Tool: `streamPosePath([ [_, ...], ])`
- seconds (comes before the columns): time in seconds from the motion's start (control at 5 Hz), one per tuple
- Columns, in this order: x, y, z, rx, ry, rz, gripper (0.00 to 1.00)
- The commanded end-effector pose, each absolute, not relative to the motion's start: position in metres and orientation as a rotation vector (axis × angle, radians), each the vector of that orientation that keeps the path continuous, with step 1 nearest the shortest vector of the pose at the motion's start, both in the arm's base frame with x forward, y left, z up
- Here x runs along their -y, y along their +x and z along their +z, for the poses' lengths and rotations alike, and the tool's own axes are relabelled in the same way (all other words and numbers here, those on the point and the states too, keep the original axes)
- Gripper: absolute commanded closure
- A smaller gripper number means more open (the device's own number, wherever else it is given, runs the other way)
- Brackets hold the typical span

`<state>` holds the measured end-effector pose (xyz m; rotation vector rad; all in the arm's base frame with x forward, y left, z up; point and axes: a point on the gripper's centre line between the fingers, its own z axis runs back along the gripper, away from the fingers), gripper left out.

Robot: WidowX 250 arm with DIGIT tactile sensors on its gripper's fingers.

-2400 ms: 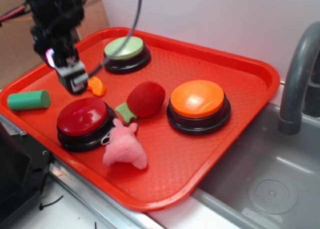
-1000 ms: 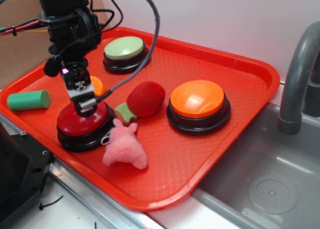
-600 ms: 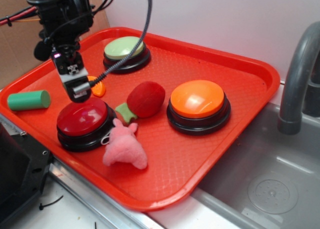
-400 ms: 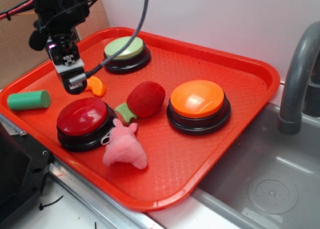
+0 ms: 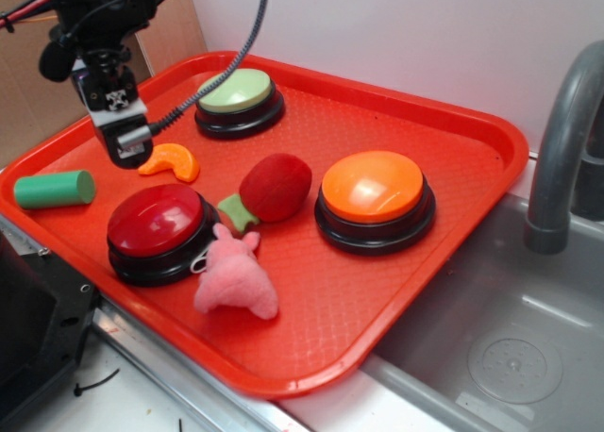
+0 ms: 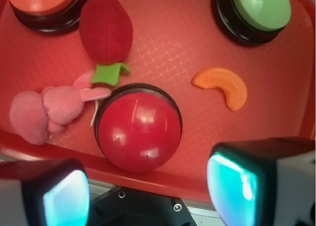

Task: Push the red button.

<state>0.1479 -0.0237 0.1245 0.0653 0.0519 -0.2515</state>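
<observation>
The gripper (image 5: 131, 152) is hanging above the red button (image 5: 156, 221) with its jaws wide apart (holding nothing). The pink plush toy (image 5: 234, 280) is touching the button's side.

Standing behind everything, a plain pale wall (image 5: 396, 26), evenly lit. Leaning at the far left corner, brown cardboard (image 5: 28, 92). Lying at the right, a grey sink basin (image 5: 510, 357) with a round drain (image 5: 514, 366), a dark grey faucet (image 5: 566, 149) curving over it. Running along the front, a white counter (image 5: 123, 404) with a metal edge.
</observation>
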Motion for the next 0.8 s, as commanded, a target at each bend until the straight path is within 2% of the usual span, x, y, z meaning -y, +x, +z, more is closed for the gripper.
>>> streamPosePath([
  [0.0, 0.024, 0.158, 0.153, 0.005, 0.063, -0.222, 0.00],
  [0.6, 0.022, 0.150, 0.166, 0.007, 0.078, -0.200, 0.00],
])
